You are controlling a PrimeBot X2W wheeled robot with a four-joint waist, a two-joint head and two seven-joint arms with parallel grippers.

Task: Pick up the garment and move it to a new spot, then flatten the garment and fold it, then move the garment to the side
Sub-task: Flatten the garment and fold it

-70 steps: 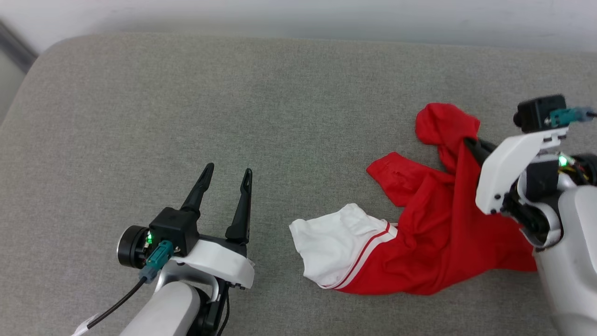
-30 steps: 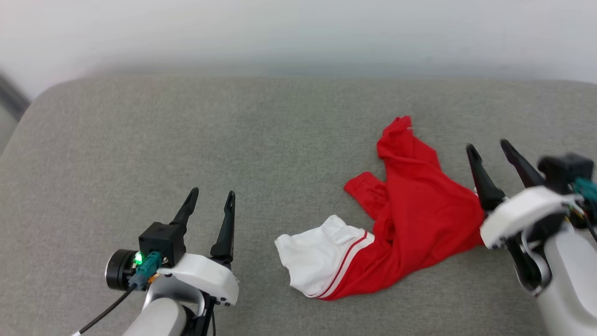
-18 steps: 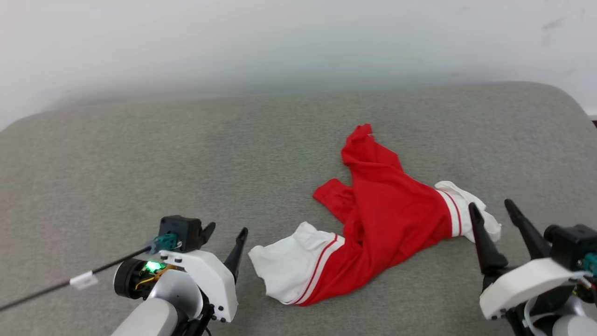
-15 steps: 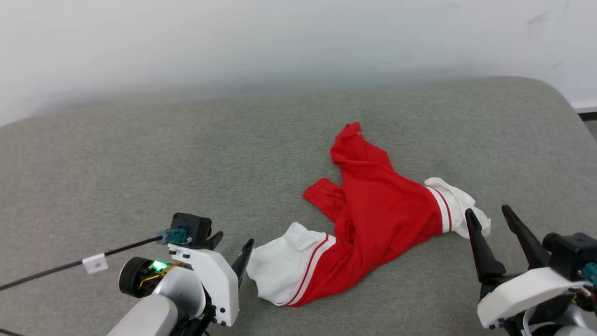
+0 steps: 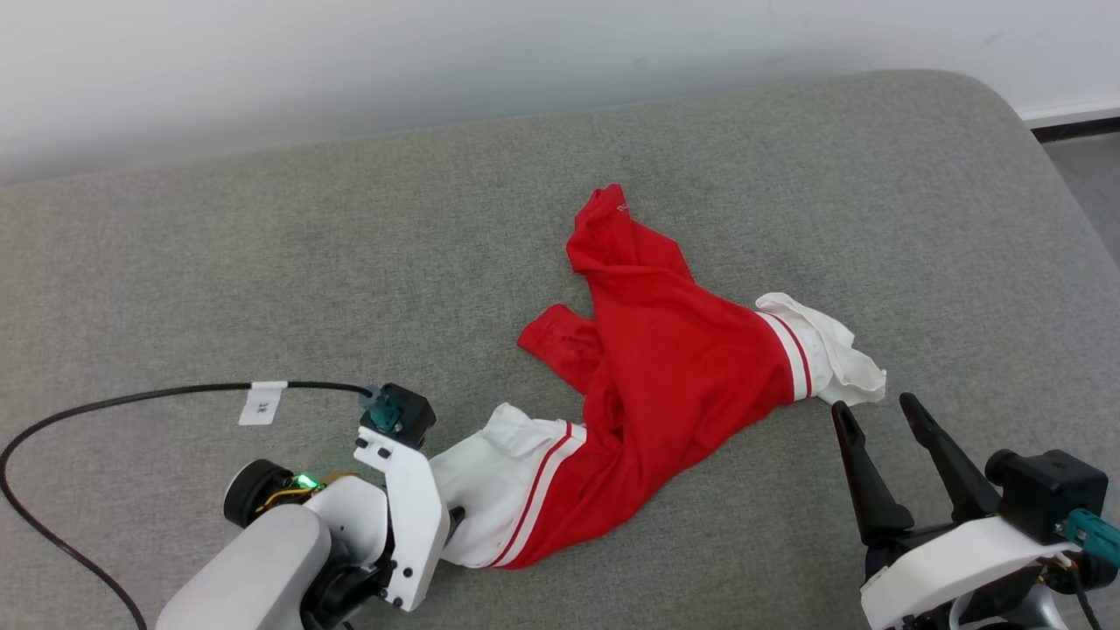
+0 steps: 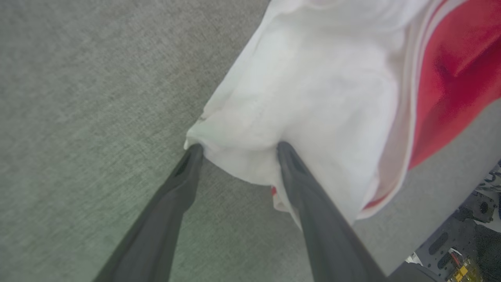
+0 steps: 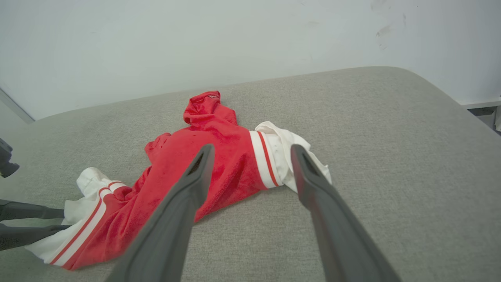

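One shirt (image 5: 674,367), red with white striped sleeves, is lying crumpled near the middle of the grey cushion (image 5: 262,262). The left fingers (image 6: 184,172) are standing spread wide, their tips touching the edge of the near white sleeve without gripping it. The right fingers (image 5: 862,472) are hovering spread wide and empty, just beside the other white sleeve.

One red jersey garment (image 5: 674,367) with two white short sleeves (image 5: 486,468) on one grey woven cushion (image 5: 262,262). Two white-cased robot grippers, the left gripper (image 6: 239,148) and the right gripper (image 5: 875,407), each with two long dark fingers (image 7: 184,203). One black cable (image 5: 131,401), one white tag (image 5: 262,402), two teal connectors (image 5: 1089,528).
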